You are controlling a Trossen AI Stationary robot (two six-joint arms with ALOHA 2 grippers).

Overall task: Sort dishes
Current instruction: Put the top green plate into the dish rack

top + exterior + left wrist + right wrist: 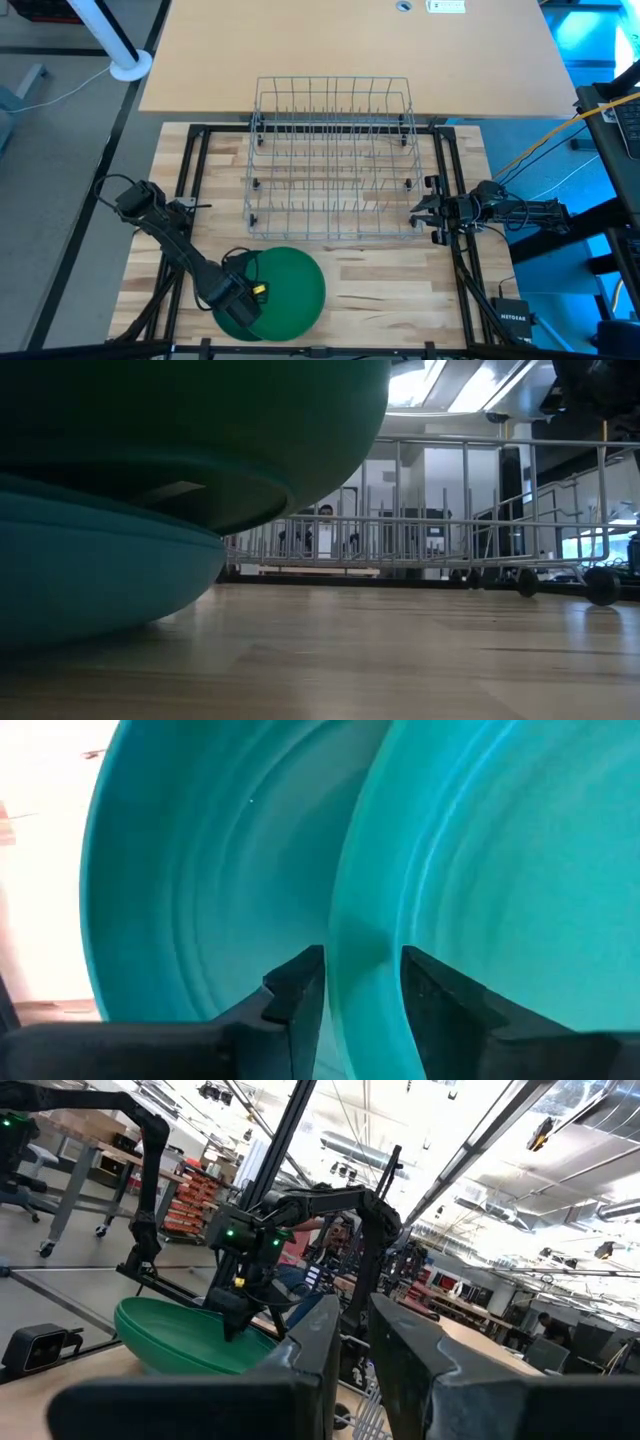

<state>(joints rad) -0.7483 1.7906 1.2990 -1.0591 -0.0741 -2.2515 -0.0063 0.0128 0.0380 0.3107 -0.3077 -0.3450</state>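
Green plates lie stacked at the table's near left (290, 290). The lower plate (90, 580) rests with its underside on the wood. Above it the top plate (200, 420) is tilted, its underside and foot ring showing in the low view. My left gripper (238, 300) stands over the stack's near-left edge, pointing down, shut on the top plate's rim. The empty wire rack (332, 160) stands in the middle of the table. My right gripper (418, 212) waits at the rack's right side, level above the table, with a narrow gap between its fingers and nothing in it. My left gripper pinches the top plate's rim (362, 935) between its two fingers at the plate's near-left edge, coming from above and pointing down. One finger (300, 985) stands on each face of the rim. The plate is tilted above the lower plate (200, 870); whether any part still rests on it cannot be told.
The rack's upright wires (460, 510) rise beyond the plates. Bare wood lies between the stack and the rack and toward the near right (400, 290). Black frame rails (190, 180) run along both sides of the table. A second table (350, 50) adjoins the far edge.
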